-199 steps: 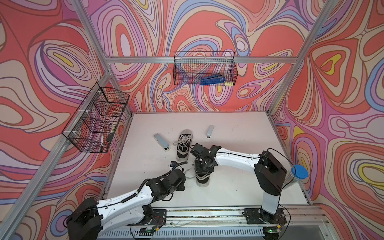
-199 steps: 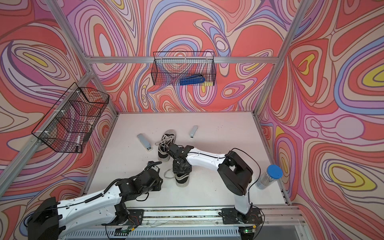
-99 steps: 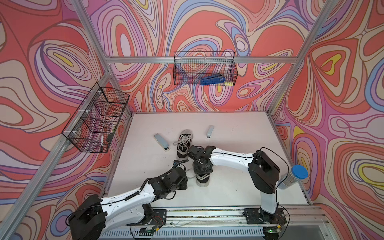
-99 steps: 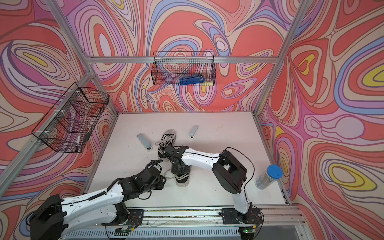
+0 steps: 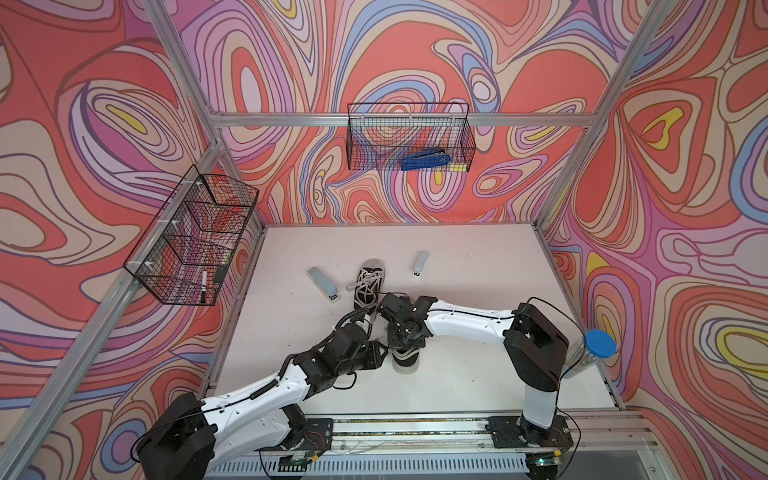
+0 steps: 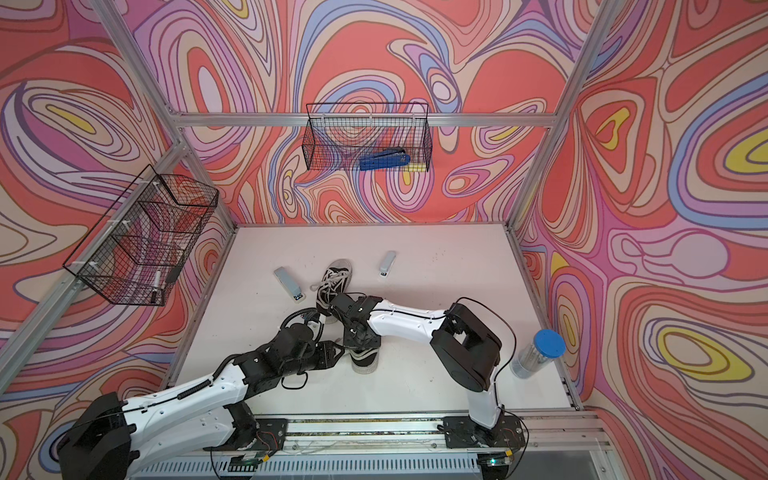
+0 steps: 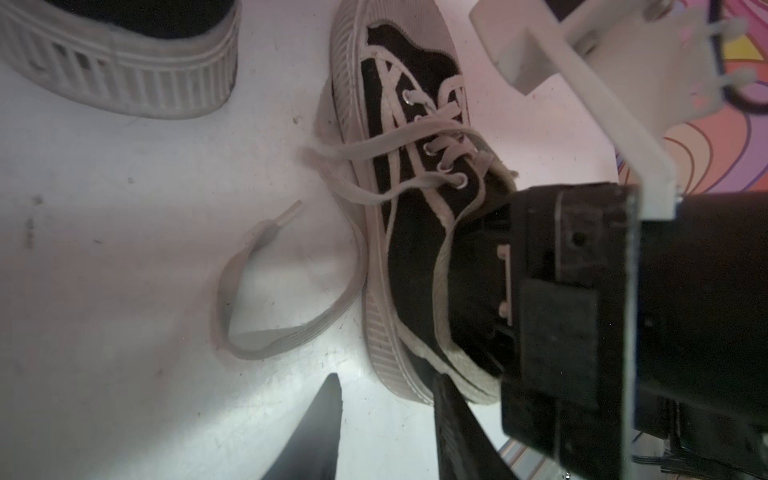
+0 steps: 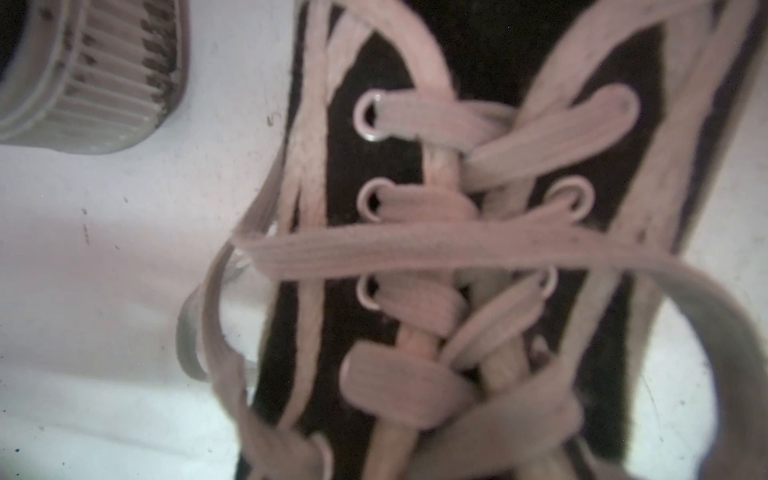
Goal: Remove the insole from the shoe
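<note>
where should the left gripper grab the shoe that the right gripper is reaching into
Probably the heel end of the shoe, pinching the ribbed rubber sole wall across its width and coming in low from behind the heel. The right gripper fills the opening and loose laces cover the top, so the heel is the firm, free part. The open left gripper sits right there.

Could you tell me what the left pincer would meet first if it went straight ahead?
Probably the shoe, its white sole near the heel, just beyond the open left pincer; depth is hard to judge.
</note>
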Controlling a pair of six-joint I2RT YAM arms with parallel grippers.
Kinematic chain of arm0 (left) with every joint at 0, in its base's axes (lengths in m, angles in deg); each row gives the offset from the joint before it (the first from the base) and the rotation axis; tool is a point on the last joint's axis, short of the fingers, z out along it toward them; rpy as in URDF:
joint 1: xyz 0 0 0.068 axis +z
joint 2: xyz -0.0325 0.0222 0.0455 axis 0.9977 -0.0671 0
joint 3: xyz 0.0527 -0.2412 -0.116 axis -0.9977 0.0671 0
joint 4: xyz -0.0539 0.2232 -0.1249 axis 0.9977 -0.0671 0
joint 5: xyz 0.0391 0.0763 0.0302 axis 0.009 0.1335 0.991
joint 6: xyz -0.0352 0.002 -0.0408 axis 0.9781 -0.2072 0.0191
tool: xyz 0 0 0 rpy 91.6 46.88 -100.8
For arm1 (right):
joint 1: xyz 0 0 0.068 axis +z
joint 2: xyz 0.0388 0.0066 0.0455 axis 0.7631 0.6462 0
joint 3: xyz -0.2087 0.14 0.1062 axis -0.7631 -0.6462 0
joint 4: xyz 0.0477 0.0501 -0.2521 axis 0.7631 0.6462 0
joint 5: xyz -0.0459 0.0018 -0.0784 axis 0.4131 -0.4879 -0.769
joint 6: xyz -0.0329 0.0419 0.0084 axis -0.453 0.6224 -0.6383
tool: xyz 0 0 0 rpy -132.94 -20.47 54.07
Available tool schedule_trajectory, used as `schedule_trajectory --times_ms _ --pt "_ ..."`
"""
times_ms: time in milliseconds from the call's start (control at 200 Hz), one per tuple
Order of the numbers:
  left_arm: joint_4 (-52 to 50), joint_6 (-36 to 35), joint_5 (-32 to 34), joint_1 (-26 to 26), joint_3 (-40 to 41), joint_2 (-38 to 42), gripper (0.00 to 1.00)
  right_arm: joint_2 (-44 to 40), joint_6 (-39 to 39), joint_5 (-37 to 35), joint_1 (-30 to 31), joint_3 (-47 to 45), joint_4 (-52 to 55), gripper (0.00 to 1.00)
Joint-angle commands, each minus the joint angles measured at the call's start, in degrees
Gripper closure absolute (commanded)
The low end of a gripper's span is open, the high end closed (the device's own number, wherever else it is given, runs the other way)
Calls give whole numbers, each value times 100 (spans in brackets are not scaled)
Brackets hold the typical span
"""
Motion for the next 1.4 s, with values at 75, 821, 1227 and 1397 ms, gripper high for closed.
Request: schedule_trajectory --times_ms 75,821,1227,1397 --pt "1157 505 -403 82 242 -322 58 61 108 104 -24 -406 -112 100" --pt "947 387 -245 113 30 -948 100 -955 3 650 -583 -628 -398 100" --pt "-373 -679 247 23 -613 -998 100 -1442 463 2057 -1326 -1256 -1488 100" --pt "-790 -1123 438 -58 -951 -1108 100 -1475 728 2601 -1754 -1496 -1892 100"
